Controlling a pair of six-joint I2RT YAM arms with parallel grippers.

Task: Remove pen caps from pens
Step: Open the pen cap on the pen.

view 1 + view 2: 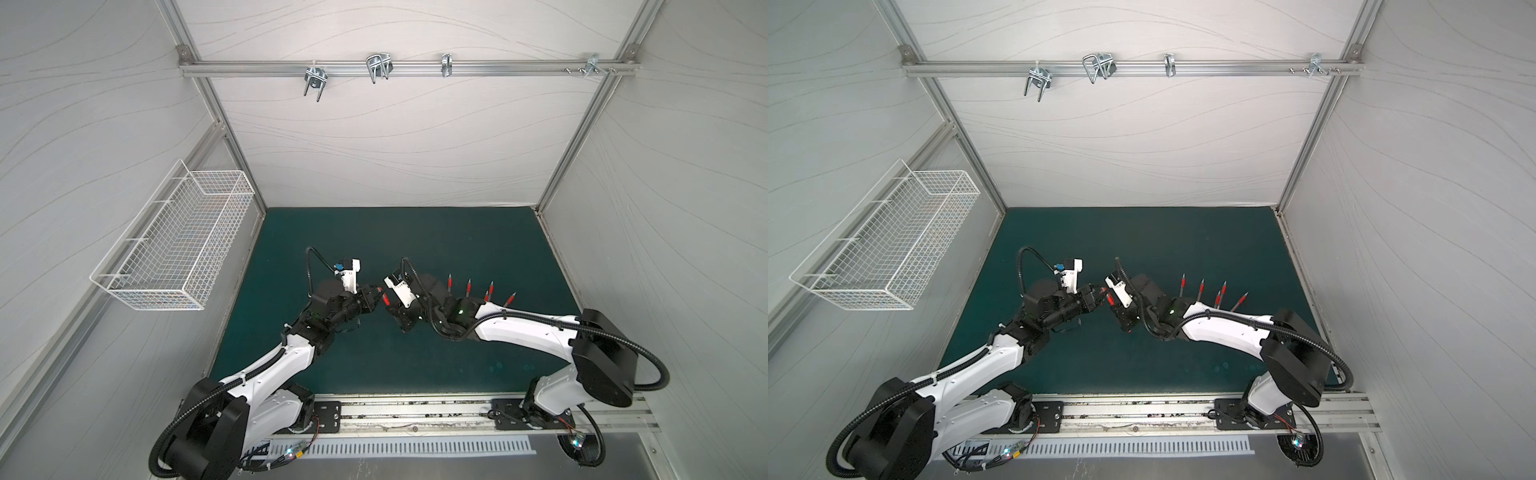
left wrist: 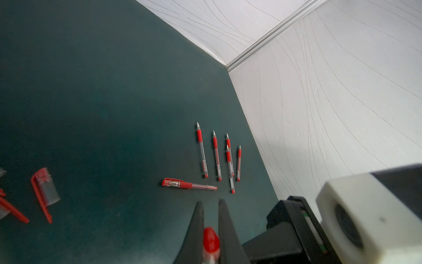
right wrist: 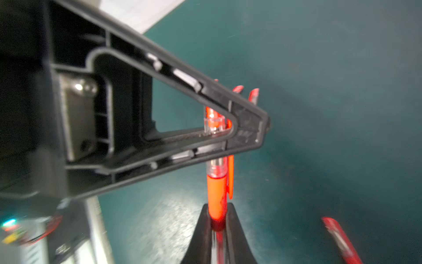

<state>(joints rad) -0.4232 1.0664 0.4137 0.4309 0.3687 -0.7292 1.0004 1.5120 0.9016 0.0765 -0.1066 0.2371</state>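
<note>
One pen [image 3: 217, 192] is held in the air over the middle of the surface [image 1: 415, 241], between the two arms. Its barrel is pinched at the end of the red band by the right gripper [image 3: 218, 205], and its cap [image 3: 214, 169] is pinched by the left gripper [image 2: 210, 201]. Each end is thus anchored for a straight pull apart; the cap is judged not yet off. Five bare pens [image 2: 216, 157] are laid in a row toward the right edge, tips toward the far edge. They are kept apart from the loose caps [image 2: 44, 194], presumably as finished work. One capped pen [image 2: 189, 184] is left beside them, untouched.
</note>
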